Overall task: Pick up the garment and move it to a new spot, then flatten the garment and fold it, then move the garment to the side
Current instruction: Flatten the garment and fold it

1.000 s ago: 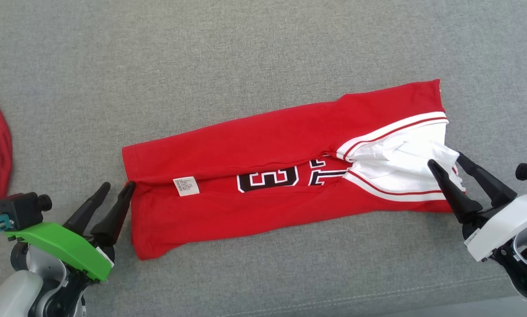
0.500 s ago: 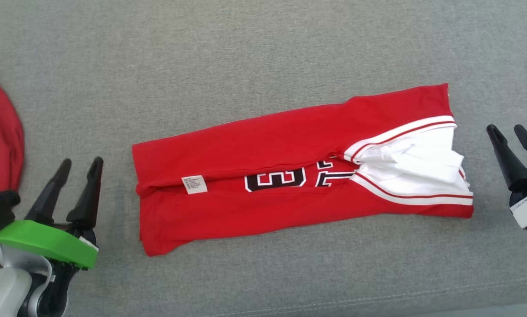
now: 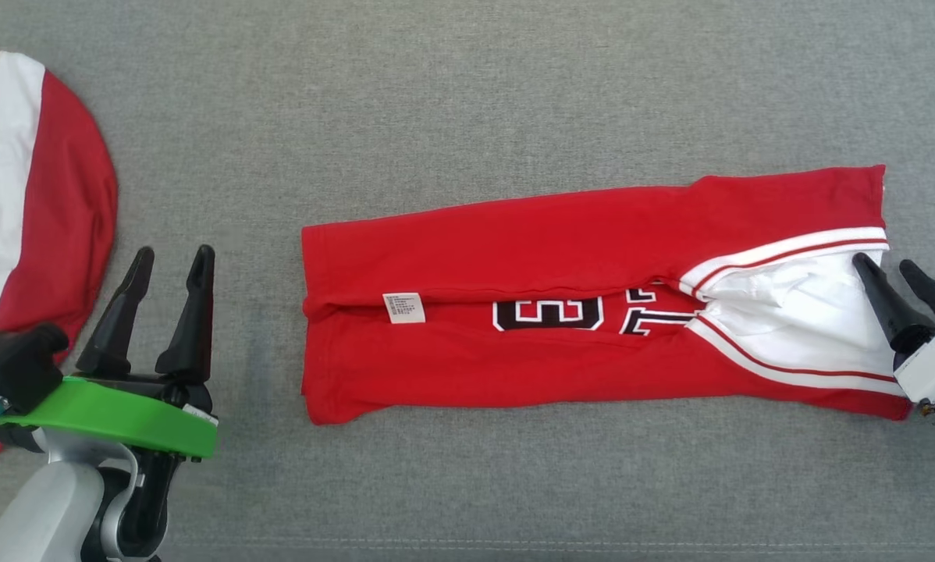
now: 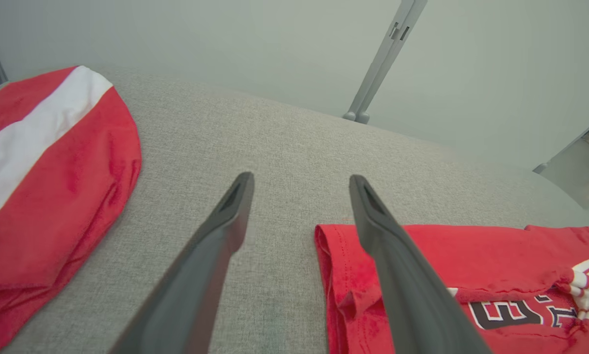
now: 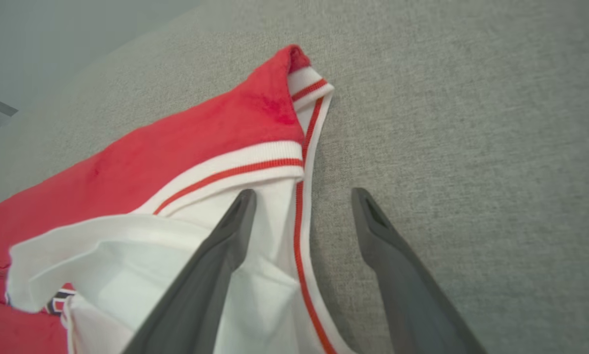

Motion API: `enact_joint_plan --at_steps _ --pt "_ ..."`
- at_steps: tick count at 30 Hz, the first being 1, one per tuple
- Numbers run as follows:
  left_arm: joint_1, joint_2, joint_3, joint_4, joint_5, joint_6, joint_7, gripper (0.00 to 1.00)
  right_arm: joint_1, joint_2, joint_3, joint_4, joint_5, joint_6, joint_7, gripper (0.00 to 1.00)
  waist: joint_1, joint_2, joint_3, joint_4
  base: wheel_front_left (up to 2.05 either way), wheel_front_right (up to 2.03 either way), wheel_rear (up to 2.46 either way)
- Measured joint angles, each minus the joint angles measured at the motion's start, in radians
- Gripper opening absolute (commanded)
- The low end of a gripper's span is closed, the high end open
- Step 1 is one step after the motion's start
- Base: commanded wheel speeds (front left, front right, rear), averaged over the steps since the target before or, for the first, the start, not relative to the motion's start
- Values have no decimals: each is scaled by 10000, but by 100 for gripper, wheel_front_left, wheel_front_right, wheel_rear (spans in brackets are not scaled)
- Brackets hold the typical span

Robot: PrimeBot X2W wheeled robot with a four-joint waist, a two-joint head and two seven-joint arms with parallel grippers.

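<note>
Head view. The garment [image 3: 592, 234], a red jersey with white trim and black numerals [image 3: 545, 314], lies folded into a long band across the middle and right of the grey fabric surface [image 3: 467, 94]. A small white label [image 3: 403, 307] shows near its left end, and white lining is exposed at the right end. The left gripper [image 3: 172, 254] sits at lower left, well apart from the garment, with its fingers spread wide and nothing between them. The right gripper [image 3: 881, 263] is at the right edge, its tips over the white end of the garment, spread wide and gripping nothing. A second red-and-white cloth [image 3: 46, 195] lies at far left.

Left wrist view. The left gripper [image 4: 299, 177] has both fingers wide apart over bare grey surface. The garment [image 4: 471, 255] has its hemmed left end just behind the right-hand finger, and the second cloth [image 4: 53, 187] is heaped to the left. A grey metal post [image 4: 383, 59] stands beyond the surface, against a pale wall.

Right wrist view. The right gripper [image 5: 303, 192] is wide open. One finger lies over the garment [image 5: 201, 142] at its white fabric, the other over bare grey surface [image 5: 471, 123]. The red-striped edge runs between them. Whether the finger touches the cloth, I cannot tell.
</note>
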Motion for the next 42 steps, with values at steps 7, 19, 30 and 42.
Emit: enact_joint_plan --at_steps 7,19,30,42 --pt "295 -265 525 -199 477 86 -29 100 -129 180 163 564 148 36 293 100 0 0 168 515 0 0 0" --pt "537 -802 1335 -602 1066 174 -29 100 -812 851 86 1057 1866 844 1436 0 0 0 186 687 0 0 0" --pt "1024 -974 1914 -767 1290 176 -31 100 -751 1060 -2034 1697 4656 1141 1774 0 0 0 -81 487 0 0 0" --pt "1374 -1143 2171 -909 1394 205 -31 100 -18 -1083 -3407 1530 4855 1011 1816 0 0 0 -241 198 0 0 0"
